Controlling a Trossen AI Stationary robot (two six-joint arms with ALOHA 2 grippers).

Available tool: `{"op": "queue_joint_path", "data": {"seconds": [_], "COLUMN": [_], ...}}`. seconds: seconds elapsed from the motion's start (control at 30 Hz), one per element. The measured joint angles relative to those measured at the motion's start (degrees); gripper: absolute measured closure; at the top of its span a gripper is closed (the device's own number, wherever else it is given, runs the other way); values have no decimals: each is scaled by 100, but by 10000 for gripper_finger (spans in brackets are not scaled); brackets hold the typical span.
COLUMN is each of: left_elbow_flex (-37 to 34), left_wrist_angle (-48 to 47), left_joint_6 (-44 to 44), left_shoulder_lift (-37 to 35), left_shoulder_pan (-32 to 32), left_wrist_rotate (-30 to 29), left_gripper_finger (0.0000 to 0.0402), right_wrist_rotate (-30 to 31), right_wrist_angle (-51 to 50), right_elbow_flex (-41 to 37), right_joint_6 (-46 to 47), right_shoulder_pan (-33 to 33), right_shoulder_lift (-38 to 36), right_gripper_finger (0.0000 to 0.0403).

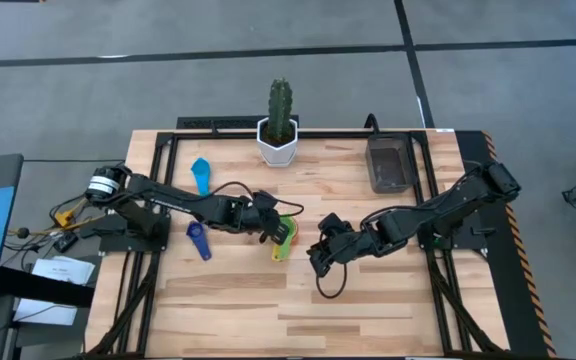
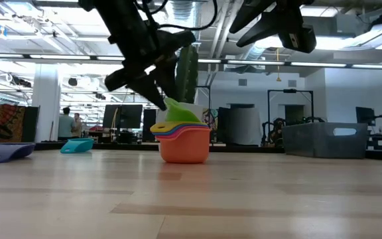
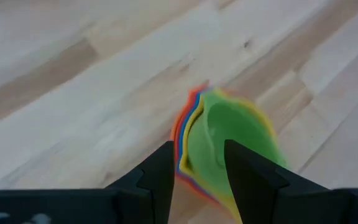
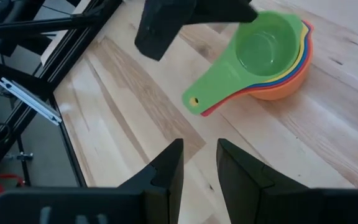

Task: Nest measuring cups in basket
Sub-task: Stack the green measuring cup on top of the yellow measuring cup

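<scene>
A nested stack of measuring cups (image 1: 284, 243) stands at the table's middle: orange at the bottom, then red, blue and yellow, with green on top (image 4: 261, 45); their handles (image 4: 205, 96) lie one over the other. A light blue cup (image 1: 201, 175) and a dark blue cup (image 1: 199, 240) lie apart to the left. The dark grey basket (image 1: 390, 163) sits at the far right. My left gripper (image 3: 197, 149) is open just over the stack, one finger on each side of its rim. My right gripper (image 4: 199, 163) is open and hovers to the right of the stack. My left gripper comes at the stack from above and from the table's left, its open fingers (image 3: 160, 168) on either side of the green cup's rim (image 3: 194, 134). Whether a finger touches the rim, I cannot tell. The stack rests upright on its orange base (image 2: 184, 151).
A white hexagonal pot with a cactus (image 1: 280, 140) stands at the far edge, behind the stack. Black frame rails (image 1: 423, 150) run along the far edge and both sides of the table. Bare wood (image 1: 298, 310) lies toward the near edge.
</scene>
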Motion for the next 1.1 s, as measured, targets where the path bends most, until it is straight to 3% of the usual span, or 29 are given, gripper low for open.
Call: {"op": "queue_joint_path", "data": {"seconds": [0.43,0.63,0.9,1.0,1.1], "left_elbow_flex": [-1,2,-3,-137,-464], "left_wrist_angle": [-526,-560,-2186,-1916,-939], "left_joint_6": [-20,8,54,-42,-58], "left_shoulder_lift": [-27,-342,-498,-387,-371], "left_shoulder_pan": [14,-23,-307,-484,-613], "left_wrist_rotate": [101,490,562,610,773], "left_gripper_finger": [273,273,287,297,306], "right_wrist_rotate": [11,-204,-615,-614,-616], "right_wrist_angle": [-125,-104,222,622,1036], "right_elbow_flex": [0,0,-7,0,2], "right_joint_6": [-16,-7,707,897,935], "right_shoulder_pan": [-7,-7,-51,-144,-300], "right_shoulder_lift": [0,0,903,1230,1564], "right_gripper_finger": [283,283,286,289,293]}}
